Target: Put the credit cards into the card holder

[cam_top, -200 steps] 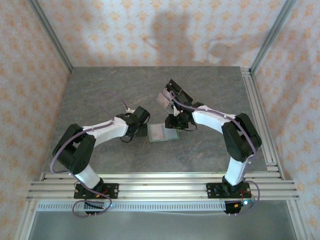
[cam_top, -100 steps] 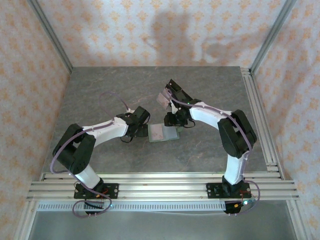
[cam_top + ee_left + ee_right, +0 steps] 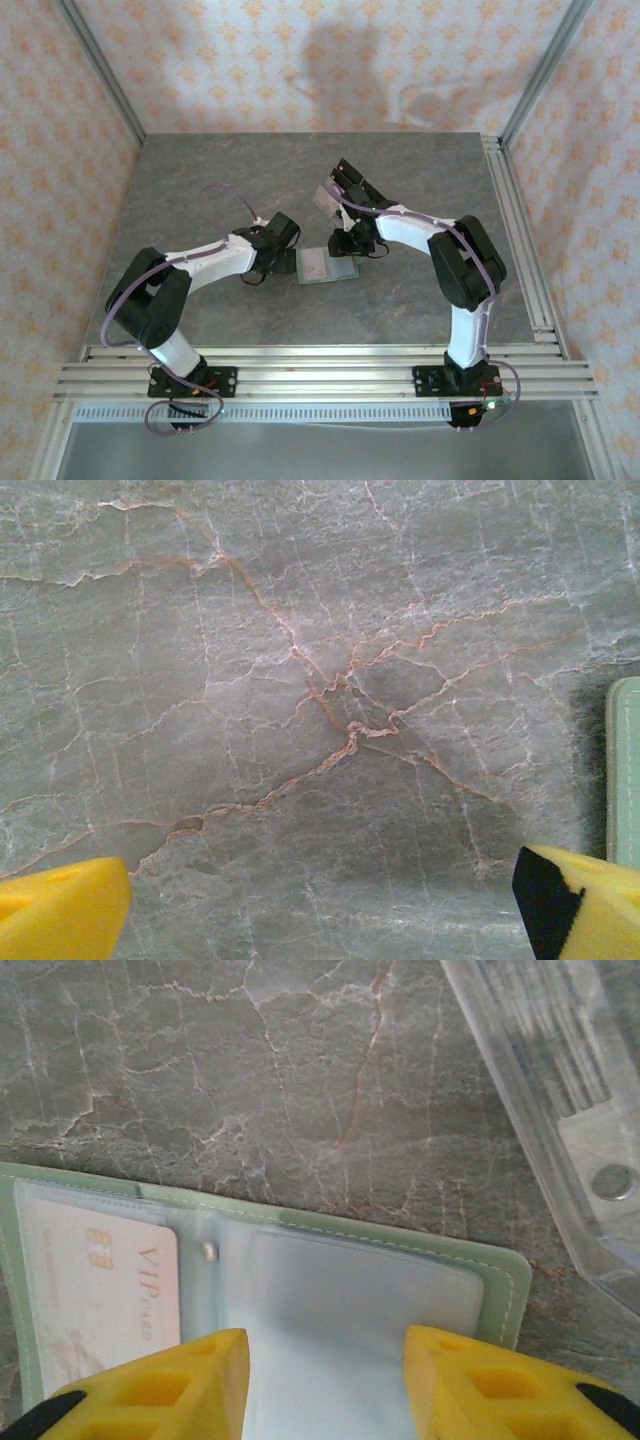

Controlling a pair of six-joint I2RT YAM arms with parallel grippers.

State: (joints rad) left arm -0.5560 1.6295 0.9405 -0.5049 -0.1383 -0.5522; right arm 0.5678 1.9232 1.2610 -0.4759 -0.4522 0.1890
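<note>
The holder (image 3: 327, 266) lies open on the desk (image 3: 420, 170), unmoved, one card (image 3: 100, 1290) in its left pocket. Over its right pocket the right jaws have eased slightly wider, pinching nothing, the elbow swinging left: that card looks delivered, more to fetch. The left jaws hover spread wide just left.

Both arms are being held bent inward. The left hand (image 3: 320, 895) is being held wide open, the right hand (image 3: 325, 1360) partly open, both pointing downward.
</note>
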